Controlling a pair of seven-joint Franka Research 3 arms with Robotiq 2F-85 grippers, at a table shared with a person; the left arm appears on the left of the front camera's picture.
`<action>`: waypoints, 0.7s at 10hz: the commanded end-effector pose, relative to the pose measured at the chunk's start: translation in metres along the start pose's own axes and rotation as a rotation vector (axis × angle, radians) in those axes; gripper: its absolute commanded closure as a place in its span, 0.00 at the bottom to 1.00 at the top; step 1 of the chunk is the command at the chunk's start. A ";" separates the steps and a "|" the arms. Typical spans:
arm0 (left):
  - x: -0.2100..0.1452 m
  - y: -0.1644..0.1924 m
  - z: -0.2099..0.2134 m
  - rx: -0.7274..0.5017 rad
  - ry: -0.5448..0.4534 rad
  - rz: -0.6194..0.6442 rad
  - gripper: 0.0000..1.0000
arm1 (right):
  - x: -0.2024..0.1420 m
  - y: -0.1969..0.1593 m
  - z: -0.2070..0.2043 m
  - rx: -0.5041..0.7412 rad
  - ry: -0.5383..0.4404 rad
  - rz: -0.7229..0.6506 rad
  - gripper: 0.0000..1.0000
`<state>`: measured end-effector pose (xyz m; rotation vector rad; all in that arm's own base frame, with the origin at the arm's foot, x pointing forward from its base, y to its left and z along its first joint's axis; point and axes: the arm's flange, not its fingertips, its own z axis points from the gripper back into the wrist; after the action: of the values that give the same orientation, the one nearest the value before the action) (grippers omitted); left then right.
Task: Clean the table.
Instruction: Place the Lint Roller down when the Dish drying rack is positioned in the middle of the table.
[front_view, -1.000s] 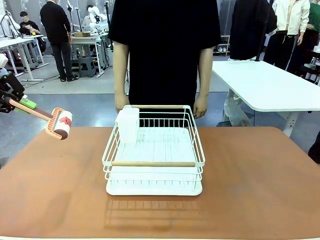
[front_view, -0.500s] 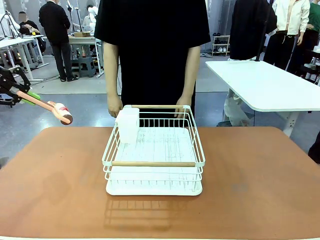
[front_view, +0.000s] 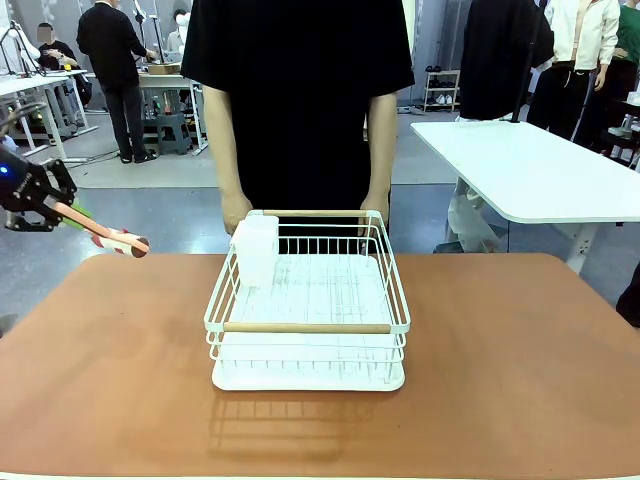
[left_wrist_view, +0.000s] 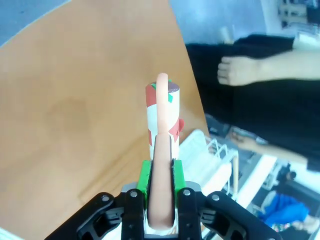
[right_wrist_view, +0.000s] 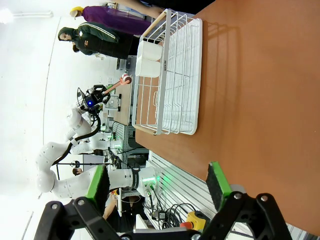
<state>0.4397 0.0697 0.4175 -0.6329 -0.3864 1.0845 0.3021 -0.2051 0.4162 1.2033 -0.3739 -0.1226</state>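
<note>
The left gripper (left_wrist_view: 160, 200) clamps a roller's handle (left_wrist_view: 161, 165) above the table's (front_view: 500, 340) left corner; the right gripper (right_wrist_view: 157, 187) gapes empty (idle). A steep descent could jab the top or clip the rack (front_view: 308, 300)

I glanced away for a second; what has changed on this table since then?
The left gripper, still clamped on the roller, swung it lower and turned its head edge-on above the table. The person shifted a little to the left behind the rack. The rack and white cup stayed put.
</note>
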 end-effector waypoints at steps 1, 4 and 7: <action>-0.017 0.017 -0.028 -0.058 -0.080 0.051 0.79 | 0.000 0.003 0.001 0.015 -0.006 0.008 0.00; -0.021 0.049 -0.062 -0.049 -0.089 0.104 0.79 | 0.000 0.003 0.001 0.015 -0.006 0.008 0.00; -0.023 0.075 -0.095 -0.066 -0.107 0.127 0.79 | 0.000 0.003 0.001 0.015 -0.006 0.008 0.00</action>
<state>0.4264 0.0445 0.3386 -0.6437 -0.4258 1.2428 0.3021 -0.2051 0.4162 1.2033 -0.3738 -0.1225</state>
